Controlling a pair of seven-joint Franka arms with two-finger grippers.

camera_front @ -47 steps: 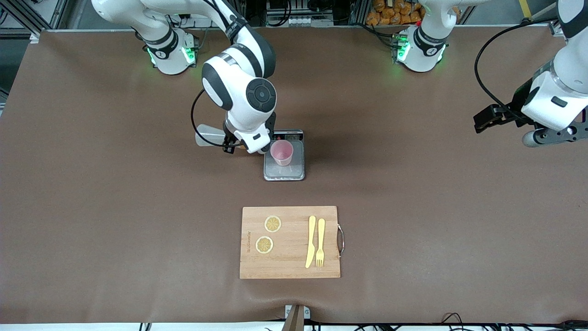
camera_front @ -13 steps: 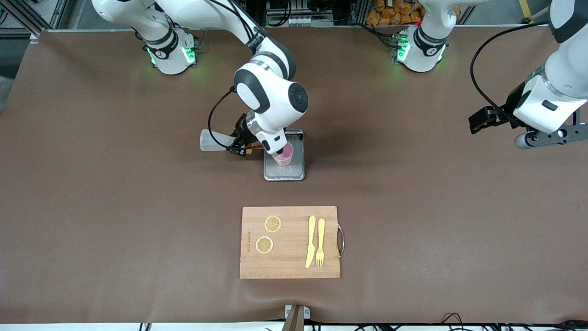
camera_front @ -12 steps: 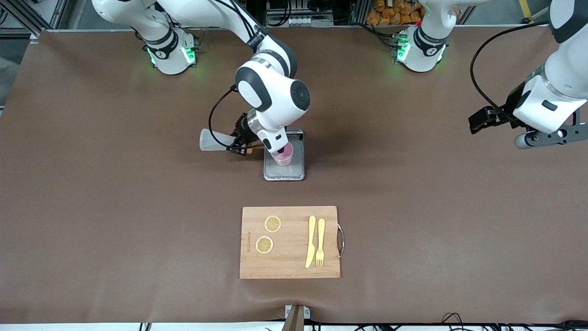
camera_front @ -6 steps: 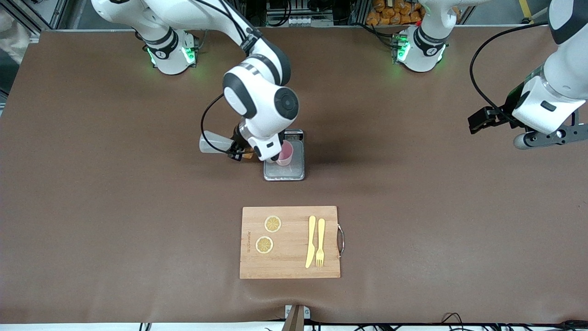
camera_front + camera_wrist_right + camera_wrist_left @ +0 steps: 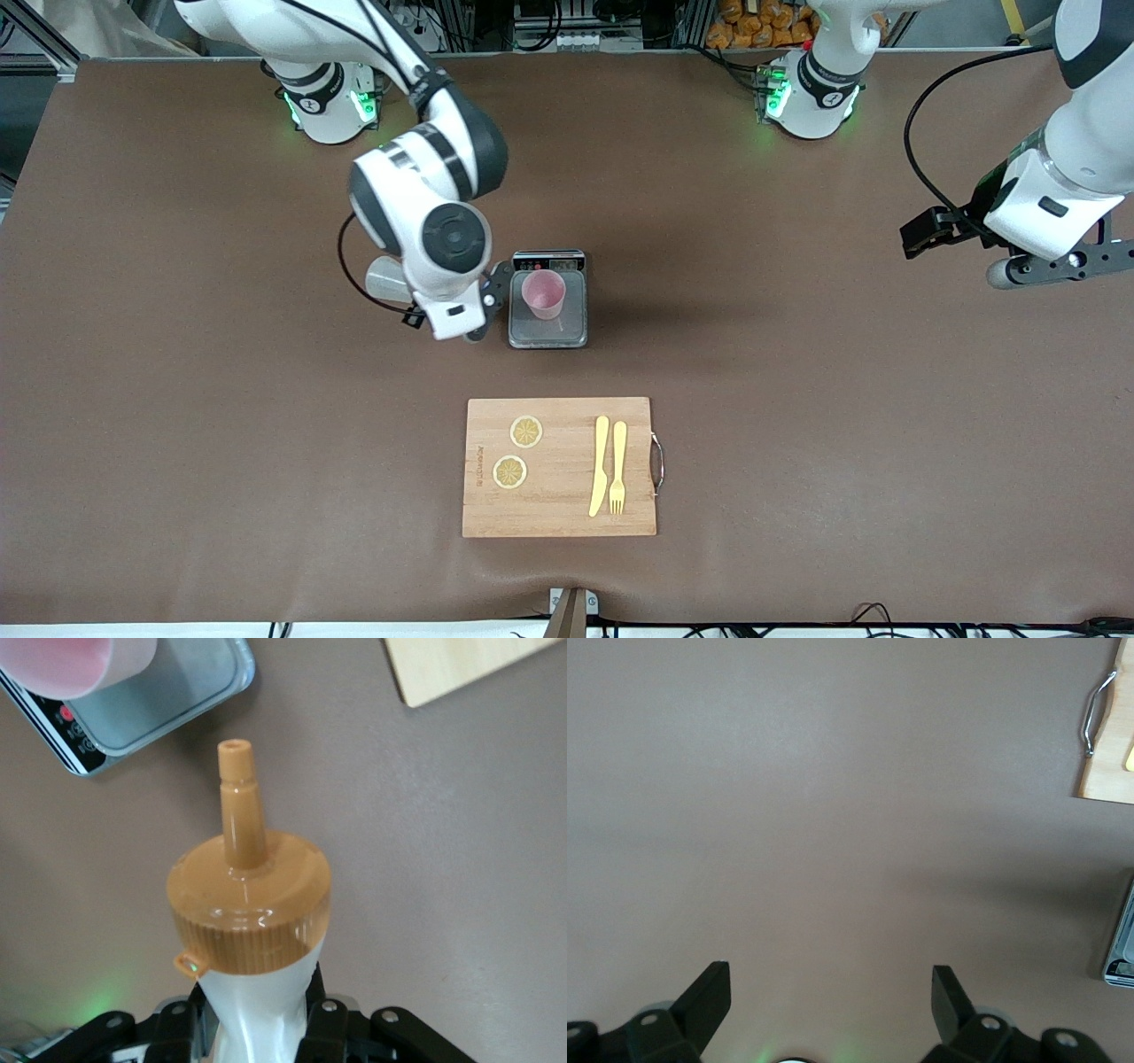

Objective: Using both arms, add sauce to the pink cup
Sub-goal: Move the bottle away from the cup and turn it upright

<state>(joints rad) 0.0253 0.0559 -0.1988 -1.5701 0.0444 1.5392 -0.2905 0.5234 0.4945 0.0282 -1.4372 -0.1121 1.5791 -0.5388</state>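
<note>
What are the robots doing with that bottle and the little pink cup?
The right gripper holds a sauce bottle with an orange cap, up in the air beside the scale, not over the cup. The pink cup stands on that scale, in the middle of the table. The left gripper waits, open and empty, over the bare table at its own end. Nearer the camera lies a wooden board with lemon slices, a knife and a fork.

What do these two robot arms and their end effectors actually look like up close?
Both arms are glossy white with rounded joints, black bands and dark round joint caps. Green lights glow at their bases. A black cable loops beside each wrist. The right end effector and left end effector are dark, with two flat black fingers on a bolted bracket.
</note>
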